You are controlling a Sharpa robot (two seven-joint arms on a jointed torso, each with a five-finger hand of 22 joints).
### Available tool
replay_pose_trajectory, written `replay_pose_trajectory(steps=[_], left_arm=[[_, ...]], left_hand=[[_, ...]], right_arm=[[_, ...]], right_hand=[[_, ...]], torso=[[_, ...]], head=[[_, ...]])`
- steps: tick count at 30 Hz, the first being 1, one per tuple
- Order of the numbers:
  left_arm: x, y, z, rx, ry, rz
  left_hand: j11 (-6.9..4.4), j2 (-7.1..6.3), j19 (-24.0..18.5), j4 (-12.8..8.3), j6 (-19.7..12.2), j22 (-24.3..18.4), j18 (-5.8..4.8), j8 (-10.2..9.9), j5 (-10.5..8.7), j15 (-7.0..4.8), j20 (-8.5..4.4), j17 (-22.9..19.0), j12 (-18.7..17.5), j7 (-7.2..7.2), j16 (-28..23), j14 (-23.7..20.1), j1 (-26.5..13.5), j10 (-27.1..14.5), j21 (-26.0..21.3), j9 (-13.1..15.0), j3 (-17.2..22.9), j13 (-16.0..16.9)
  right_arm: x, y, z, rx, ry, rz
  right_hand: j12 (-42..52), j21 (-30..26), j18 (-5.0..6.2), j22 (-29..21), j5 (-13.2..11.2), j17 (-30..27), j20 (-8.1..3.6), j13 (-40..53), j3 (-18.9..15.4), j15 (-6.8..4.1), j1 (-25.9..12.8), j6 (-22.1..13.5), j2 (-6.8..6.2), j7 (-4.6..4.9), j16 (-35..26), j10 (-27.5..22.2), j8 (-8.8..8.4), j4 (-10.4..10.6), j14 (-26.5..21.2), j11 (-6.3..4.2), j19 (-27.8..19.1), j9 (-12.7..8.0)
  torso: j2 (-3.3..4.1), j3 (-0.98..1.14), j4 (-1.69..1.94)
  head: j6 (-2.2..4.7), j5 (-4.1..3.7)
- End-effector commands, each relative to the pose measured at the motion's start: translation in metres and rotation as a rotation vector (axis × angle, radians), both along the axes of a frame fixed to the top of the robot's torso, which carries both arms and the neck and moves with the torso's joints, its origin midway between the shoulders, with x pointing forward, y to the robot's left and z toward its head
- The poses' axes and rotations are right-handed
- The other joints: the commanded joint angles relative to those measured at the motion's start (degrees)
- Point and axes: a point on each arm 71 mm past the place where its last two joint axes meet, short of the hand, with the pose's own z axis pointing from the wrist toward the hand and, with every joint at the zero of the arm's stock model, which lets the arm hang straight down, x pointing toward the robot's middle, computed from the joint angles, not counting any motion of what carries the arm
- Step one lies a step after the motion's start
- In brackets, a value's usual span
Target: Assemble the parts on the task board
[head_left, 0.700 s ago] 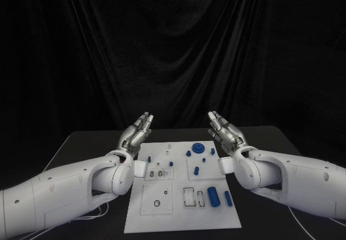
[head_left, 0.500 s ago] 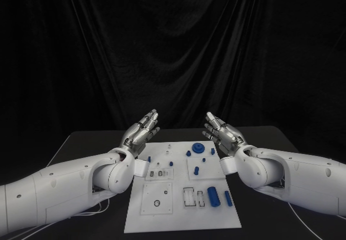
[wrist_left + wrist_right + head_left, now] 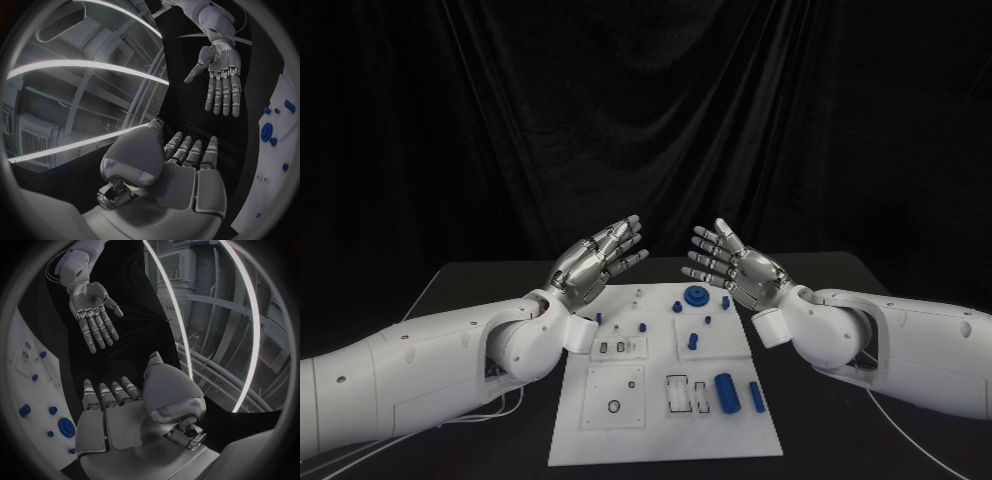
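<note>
Black curtain behind, black table [image 3: 488,275] beneath; stock as follows.

Task board [image 3: 668,440]: white plate, centre of table, lying flat between your two arms.

Parts: blue pieces on the board. A round gear-like piece [image 3: 695,294] sits near the far edge, small pegs [image 3: 643,326] stand mid-board, and a thick cylinder [image 3: 726,390] lies beside a slimmer bar [image 3: 756,397] toward the near right.

Left hand [image 3: 600,255]: raised above the board's far left corner, fingers spread, holding nothing.

Right hand [image 3: 727,263]: raised above the far right corner, fingers spread, holding nothing.

Step in hand, as judged: nothing is picked yet, so you are at the start. Choose one part first; the thick cylinder looks easiest for your right hand. Lower with the palm turned down, keep the fingers apart until they straddle the piece, and keep your left hand away from the standing pegs.
</note>
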Motion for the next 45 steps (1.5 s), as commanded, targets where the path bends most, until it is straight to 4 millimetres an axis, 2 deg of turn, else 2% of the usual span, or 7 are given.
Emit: replay_pose_trajectory(steps=[1,14,22,29,36,40,45], left_arm=[[-0.007,0.040,0.014,-0.053,-0.150,0.033],[-0.018,0.060,0.020,-0.053,-0.187,0.078],[-0.026,0.077,0.027,-0.063,-0.222,0.115],[-0.028,0.087,0.053,-0.073,-0.294,0.138],[-0.032,0.087,0.074,-0.082,-0.334,0.128],[-0.036,0.086,0.079,-0.086,-0.334,0.119],[-0.040,0.089,0.084,-0.088,-0.340,0.123]], left_hand=[[0.29,-0.36,1.2,-1.8,1.7,0.3,0.28,0.8,1.22,0.14,0.17,0.2,1.8,0.60,0.9,0.9,2.1,0.8,0.8,0.3,2.2,0.3],[2.80,-3.46,12.3,-6.1,7.3,3.4,-0.52,3.5,4.49,1.16,0.32,1.7,11.6,1.06,8.2,7.8,2.1,5.0,7.7,1.0,9.4,1.4],[4.03,-4.91,16.2,-7.5,10.2,4.3,-1.53,4.7,5.65,2.30,0.42,2.4,15.2,1.00,12.6,11.9,1.5,6.9,10.3,1.3,12.0,1.7],[4.71,-5.53,19.3,-8.5,12.0,5.1,-2.76,5.4,6.31,3.44,0.35,3.5,18.4,1.07,19.0,18.4,0.4,9.2,12.3,1.4,14.3,2.1],[5.37,-6.10,21.2,-9.2,13.6,5.7,-3.25,5.8,6.37,3.84,0.29,4.1,20.3,1.41,21.9,21.1,-0.7,11.4,13.9,1.4,16.0,2.6],[5.75,-6.25,20.8,-9.4,14.0,5.6,-3.71,6.0,6.45,4.31,0.36,4.1,20.5,1.62,22.1,20.9,-1.0,11.7,13.7,1.4,16.5,2.6],[5.92,-6.34,20.7,-9.5,14.5,5.6,-3.91,6.1,6.48,4.48,0.34,4.2,20.6,1.71,22.5,21.3,-1.2,11.9,13.7,1.5,16.8,2.6]], right_arm=[[-0.002,-0.019,0.006,0.067,-0.019,0.075],[-0.007,-0.049,0.014,0.003,-0.054,0.008],[-0.015,-0.086,0.021,-0.099,-0.093,-0.104],[-0.016,-0.103,0.045,-0.308,-0.254,-0.178],[-0.005,-0.089,0.080,-0.648,-0.451,-0.111],[0.002,-0.071,0.094,-0.903,-0.568,-0.024],[0.011,-0.042,0.109,-1.273,-0.776,0.048]], right_hand=[[3.7,2.5,0.85,1.3,3.6,1.4,0.20,0.9,0.5,0.44,2.6,1.9,-0.13,0.42,3.6,1.8,2.12,-1.3,3.0,1.89,4.5,0.5],[37.7,11.9,0.90,3.8,14.6,8.6,-0.02,6.8,3.2,-0.10,14.6,15.0,-0.77,3.88,27.0,9.0,19.95,-10.5,21.6,5.69,29.0,3.5],[46.5,18.5,1.13,6.3,16.8,12.0,-2.19,8.1,5.8,-1.11,21.0,21.1,-1.23,4.88,35.1,14.5,24.81,-17.7,30.4,5.70,39.9,4.8],[46.9,37.5,-0.05,17.2,30.1,12.4,-7.36,6.6,11.6,-5.61,24.7,28.3,-4.71,6.18,38.4,27.4,28.81,-25.2,45.5,4.78,49.2,6.0],[43.6,58.1,1.22,30.9,15.8,15.8,-8.13,5.0,19.2,-7.58,17.9,31.7,-6.42,5.77,44.9,35.8,28.44,-26.4,55.5,2.75,46.9,5.6],[41.5,78.3,-5.25,67.4,9.2,21.0,-8.74,4.5,21.6,-8.36,16.0,32.9,-7.67,5.80,56.7,37.0,25.91,-25.1,62.4,2.04,71.3,4.7],[37.1,83.7,-7.60,79.8,4.5,36.1,-8.10,3.3,27.7,-7.61,13.1,36.2,-12.38,5.64,68.1,40.3,19.12,-21.9,70.1,2.03,78.8,2.9]], torso=[[1.79,0.27,-0.03],[2.35,-0.21,0.24],[4.11,-0.41,0.01],[6.19,-0.98,2.02],[8.36,-1.50,2.10],[9.79,-1.80,2.62],[11.38,-2.46,3.31]], head=[[-2.27,-0.15],[-6.25,-0.12],[-8.42,1.73],[-8.91,0.38],[-8.21,0.34],[-7.84,0.00],[-7.23,-0.24]])
